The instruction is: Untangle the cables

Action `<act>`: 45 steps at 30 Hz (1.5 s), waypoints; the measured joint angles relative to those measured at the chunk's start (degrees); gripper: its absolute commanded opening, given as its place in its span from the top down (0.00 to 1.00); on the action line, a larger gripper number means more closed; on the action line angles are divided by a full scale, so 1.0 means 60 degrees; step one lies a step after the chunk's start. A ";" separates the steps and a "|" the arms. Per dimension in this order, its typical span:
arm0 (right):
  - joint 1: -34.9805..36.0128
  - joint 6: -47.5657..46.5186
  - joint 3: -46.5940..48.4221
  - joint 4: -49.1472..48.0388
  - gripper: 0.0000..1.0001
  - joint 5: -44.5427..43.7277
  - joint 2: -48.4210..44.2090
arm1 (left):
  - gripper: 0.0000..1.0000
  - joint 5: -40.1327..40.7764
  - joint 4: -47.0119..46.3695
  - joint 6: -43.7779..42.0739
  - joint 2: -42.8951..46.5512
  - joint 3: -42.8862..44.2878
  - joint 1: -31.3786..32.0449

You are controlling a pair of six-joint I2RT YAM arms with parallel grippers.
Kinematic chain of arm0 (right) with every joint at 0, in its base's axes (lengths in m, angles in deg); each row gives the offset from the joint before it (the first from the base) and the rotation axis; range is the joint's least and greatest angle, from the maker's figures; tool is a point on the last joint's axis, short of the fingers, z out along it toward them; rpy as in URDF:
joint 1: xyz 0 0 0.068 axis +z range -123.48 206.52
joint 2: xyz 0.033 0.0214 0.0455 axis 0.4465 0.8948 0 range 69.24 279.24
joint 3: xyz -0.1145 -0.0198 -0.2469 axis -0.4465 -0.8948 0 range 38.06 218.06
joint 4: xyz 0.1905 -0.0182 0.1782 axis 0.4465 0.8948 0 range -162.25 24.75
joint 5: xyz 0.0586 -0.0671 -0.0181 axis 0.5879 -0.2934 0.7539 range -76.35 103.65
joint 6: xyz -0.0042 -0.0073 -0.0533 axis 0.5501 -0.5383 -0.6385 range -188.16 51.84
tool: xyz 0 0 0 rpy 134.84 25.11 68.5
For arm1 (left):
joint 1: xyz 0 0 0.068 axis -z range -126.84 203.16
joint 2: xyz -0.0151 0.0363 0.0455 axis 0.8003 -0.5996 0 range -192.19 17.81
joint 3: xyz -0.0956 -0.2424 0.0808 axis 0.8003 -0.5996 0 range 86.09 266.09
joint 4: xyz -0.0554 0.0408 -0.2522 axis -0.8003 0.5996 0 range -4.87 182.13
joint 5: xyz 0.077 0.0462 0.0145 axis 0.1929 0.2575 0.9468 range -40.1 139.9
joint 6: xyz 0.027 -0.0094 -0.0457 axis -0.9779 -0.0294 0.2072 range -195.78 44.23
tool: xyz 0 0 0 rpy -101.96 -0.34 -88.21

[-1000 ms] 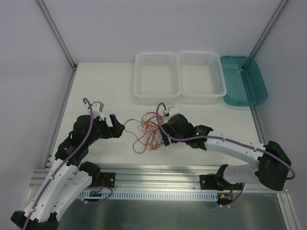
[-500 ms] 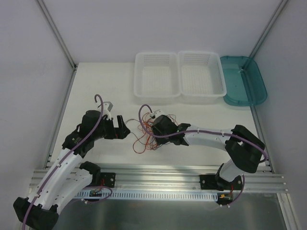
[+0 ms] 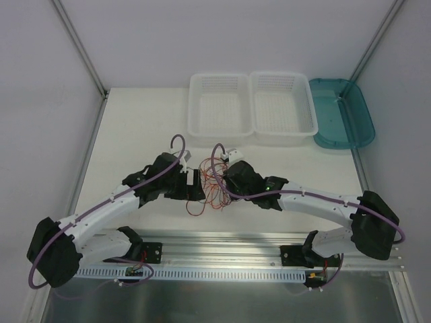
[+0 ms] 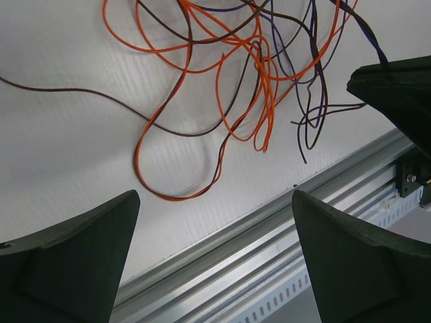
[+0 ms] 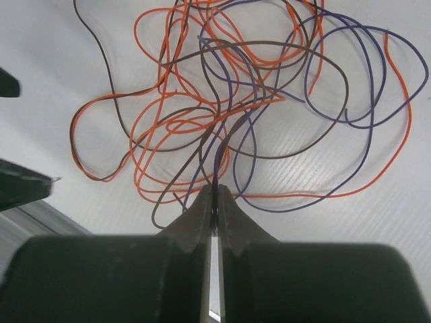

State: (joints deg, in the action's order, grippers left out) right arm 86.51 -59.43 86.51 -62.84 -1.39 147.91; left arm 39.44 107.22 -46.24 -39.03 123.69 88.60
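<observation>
The cables [image 3: 210, 187] are a loose tangle of thin orange, brown and purple wires on the white table between the two arms. In the right wrist view my right gripper [image 5: 215, 194] is shut, pinching purple strands at the near edge of the cables [image 5: 229, 101]. From above, the right gripper [image 3: 219, 186] sits on the tangle's right side. My left gripper [image 4: 214, 196] is open with nothing between its fingers; the cables [image 4: 229, 74] lie just beyond its tips. Seen from above, the left gripper [image 3: 196, 186] is at the tangle's left edge.
Two white mesh baskets [image 3: 220, 76] [image 3: 281, 74] stand side by side at the back, with a teal tray [image 3: 367, 114] to their right. An aluminium rail [image 3: 222, 242] runs along the near table edge, just below the left gripper's fingers [image 4: 81, 262].
The right gripper has shut on strands of the tangle. The left arm has swung right, bringing its open gripper up to the tangle's left edge.
</observation>
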 measured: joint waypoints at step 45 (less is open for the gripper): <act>-0.2565 0.1639 -0.1217 0.5450 0.88 -0.3942 -0.6142 | 1.00 0.3399 -0.1341 0.1617 0.1115 -0.1198 -0.1734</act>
State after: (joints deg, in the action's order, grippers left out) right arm 71.12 -49.59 79.21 -30.14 -25.04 111.06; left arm 59.84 99.17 -36.53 -32.34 116.50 78.20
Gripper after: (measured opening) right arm 0.032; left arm 0.025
